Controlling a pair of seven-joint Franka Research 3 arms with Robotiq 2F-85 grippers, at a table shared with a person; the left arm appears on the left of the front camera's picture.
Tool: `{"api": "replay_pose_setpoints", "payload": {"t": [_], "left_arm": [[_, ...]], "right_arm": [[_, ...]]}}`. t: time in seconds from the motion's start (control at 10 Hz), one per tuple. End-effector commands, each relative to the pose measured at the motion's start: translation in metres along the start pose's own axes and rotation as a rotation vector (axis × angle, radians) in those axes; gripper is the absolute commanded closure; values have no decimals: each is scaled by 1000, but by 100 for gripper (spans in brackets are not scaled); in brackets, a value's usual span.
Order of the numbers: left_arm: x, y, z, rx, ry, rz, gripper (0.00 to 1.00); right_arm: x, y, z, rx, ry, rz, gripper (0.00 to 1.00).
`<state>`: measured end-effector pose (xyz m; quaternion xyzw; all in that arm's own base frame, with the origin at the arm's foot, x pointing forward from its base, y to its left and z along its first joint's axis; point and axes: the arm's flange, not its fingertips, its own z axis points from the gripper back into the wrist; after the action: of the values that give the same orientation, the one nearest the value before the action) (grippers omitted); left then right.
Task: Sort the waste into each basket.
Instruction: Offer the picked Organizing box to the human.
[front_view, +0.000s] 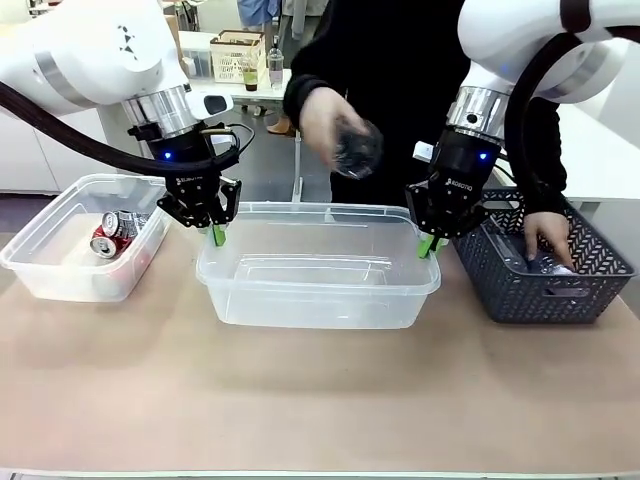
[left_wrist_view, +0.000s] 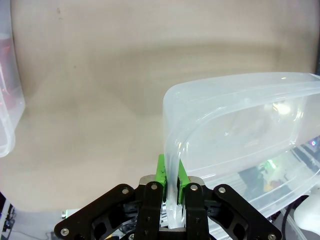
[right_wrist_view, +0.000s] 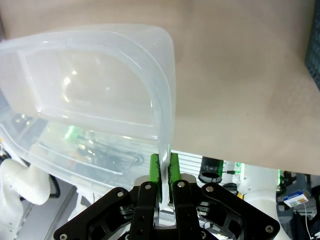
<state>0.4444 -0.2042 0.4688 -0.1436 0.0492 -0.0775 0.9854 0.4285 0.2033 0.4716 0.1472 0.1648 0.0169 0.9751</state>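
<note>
Left gripper (left_wrist_view: 171, 170): jaws clamped on the rolled rim of the middle tub (front_view: 320, 295), one green pad on each side of the thin wall at a short end. Right gripper (right_wrist_view: 165, 165): same pinch on the opposite short end.

Tub spans the gap between the two arms, mid-table (front_view: 320, 400), and is empty. I cannot tell from the front view whether its base rests on the surface or hangs just clear.

Handling (judgement):
- Clear thin plastic, so light, and likely to flex and twist under uneven pull.
- The rim is the stiffest part, so the end rims are the sensible hold.
- Smooth wall against the pads may slip if one arm leads; keep it level and move both arms together.

Above the tub's far rim a person's hand (front_view: 325, 125) holds a crumpled clear bottle (front_view: 357, 150). The other hand (front_view: 548, 238) is down inside the dark grey lattice basket (front_view: 560, 290), just right of the tub.

Left tub (front_view: 60, 280), close beside the left gripper, holds red-and-silver cans (front_view: 113, 233). Judged from that, bottles go in the middle tub
</note>
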Motion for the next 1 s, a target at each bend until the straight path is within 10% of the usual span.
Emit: {"api": "replay_pose_setpoints", "payload": {"t": [0.0, 0.9], "left_arm": [[-5, 6, 2, 7, 11, 7, 100], [-5, 6, 2, 7, 11, 7, 100]], "right_arm": [[-3, -2, 5, -2, -5, 9, 100], [-3, -2, 5, -2, -5, 9, 100]]}}
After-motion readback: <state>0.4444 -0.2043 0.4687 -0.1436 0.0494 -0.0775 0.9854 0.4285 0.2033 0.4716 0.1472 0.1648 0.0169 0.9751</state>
